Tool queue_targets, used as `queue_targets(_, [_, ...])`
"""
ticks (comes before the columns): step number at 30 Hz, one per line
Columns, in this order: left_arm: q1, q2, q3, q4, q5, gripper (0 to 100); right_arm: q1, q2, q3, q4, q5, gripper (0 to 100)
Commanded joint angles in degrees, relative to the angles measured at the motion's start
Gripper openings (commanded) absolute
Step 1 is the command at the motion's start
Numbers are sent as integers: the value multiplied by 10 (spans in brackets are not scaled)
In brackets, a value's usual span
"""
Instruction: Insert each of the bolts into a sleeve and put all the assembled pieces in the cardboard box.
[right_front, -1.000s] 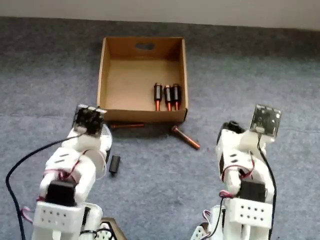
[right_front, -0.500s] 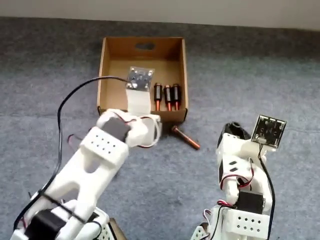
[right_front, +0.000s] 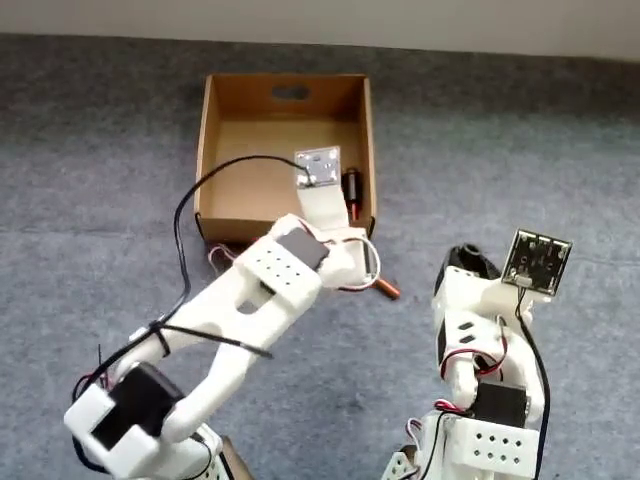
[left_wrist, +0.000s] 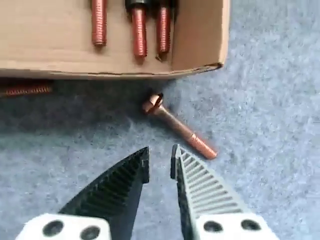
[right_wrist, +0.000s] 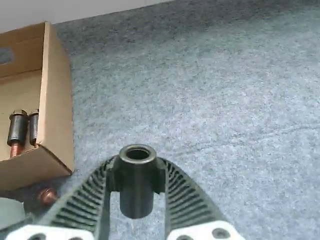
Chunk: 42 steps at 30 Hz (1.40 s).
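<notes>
A loose copper bolt (left_wrist: 177, 125) lies on the grey carpet just outside the front right corner of the cardboard box (left_wrist: 200, 45). My left gripper (left_wrist: 160, 157) hovers right in front of it, open by a narrow gap with nothing between the fingers. A second bolt (left_wrist: 25, 90) lies along the box's front wall. Three assembled pieces (left_wrist: 137, 25) lie inside the box. My right gripper (right_wrist: 136, 185) is shut on an upright black sleeve (right_wrist: 136, 172), held over the carpet to the right of the box. From above, the left arm (right_front: 270, 280) stretches across the box's front corner, covering most of the bolt (right_front: 388, 289).
The box (right_front: 205, 150) stands at the back centre, its left part bare. The right arm (right_front: 480, 330) sits at the front right. Open carpet lies right of the box and between the arms. The left arm's cable (right_front: 190, 210) loops over the box's front left.
The left arm has swung from its folded pose at the front left out forward and to the right, over the box's front wall to the loose bolt. The right arm has barely shifted.
</notes>
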<state>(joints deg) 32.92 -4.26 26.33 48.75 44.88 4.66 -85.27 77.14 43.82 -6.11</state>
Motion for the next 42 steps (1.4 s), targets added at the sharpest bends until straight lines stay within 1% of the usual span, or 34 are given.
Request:
queue_targets(1, [7,31,-58,-9,33,106,5,-8,-4,-10,-6,5])
queue_targets(3, [7,62,-74,-9,51,122,5,-8,-4,-10,-5,5])
queue_targets(6, [7,102,-98,-7,76,197,5,-8,-4,-10,-4,5])
queue_targets(8, [8,115,-110,-6,83,228,5,-8,-4,-10,-4,5])
queue_targets(13, [8,120,-125,-10,85,229,5,-8,-4,-10,-4,5])
queue_targets(16, [4,121,-116,-21,117,229,5,-8,-3,-10,-4,5])
queue_targets(24, [1,121,-58,-95,185,229,6,-11,8,-10,-4,5])
queue_targets(27, [-5,121,-51,-106,206,229,6,-11,9,-10,-4,5])
queue_targets(32, [-9,121,-48,-103,225,229,6,-11,9,-10,-4,5])
queue_targets(37, [-6,120,-40,-61,230,229,6,-11,9,-10,-4,5])
queue_targets(42, [-5,121,-37,-62,230,229,6,-11,9,-10,-4,5])
